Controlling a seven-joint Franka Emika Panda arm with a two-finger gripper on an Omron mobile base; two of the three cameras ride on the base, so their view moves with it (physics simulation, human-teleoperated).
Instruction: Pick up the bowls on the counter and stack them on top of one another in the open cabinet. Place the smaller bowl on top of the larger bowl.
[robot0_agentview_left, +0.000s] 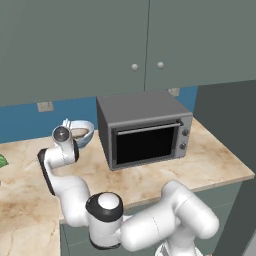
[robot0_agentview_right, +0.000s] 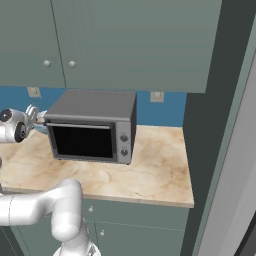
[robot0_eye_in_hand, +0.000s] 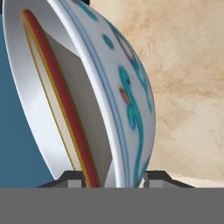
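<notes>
The larger bowl (robot0_agentview_left: 88, 137), white inside and pale blue patterned outside, stands on the counter near the blue back wall, left of the microwave. The smaller bowl (robot0_agentview_left: 79, 133), tan-brown inside, lies nested in it. My gripper (robot0_agentview_left: 69, 127) reaches in from the left and is open around the bowl's rim. In the hand view the larger bowl (robot0_eye_in_hand: 131, 87) stands on edge with the smaller bowl (robot0_eye_in_hand: 83, 105) and its red rim inside it. There my gripper (robot0_eye_in_hand: 114, 177) has one fingertip on each side of the wall. The right base view has the gripper (robot0_agentview_right: 33, 114) at the far left.
A grey microwave (robot0_agentview_left: 145, 130) stands on the beige counter (robot0_agentview_left: 200, 165), close to the right of the bowls. Closed upper doors with round knobs (robot0_agentview_left: 134, 66) hang above. A tall grey-green cabinet side (robot0_agentview_left: 225, 115) rises at the counter's right end, its inside hidden. Green leaves (robot0_agentview_left: 2, 161) show at far left.
</notes>
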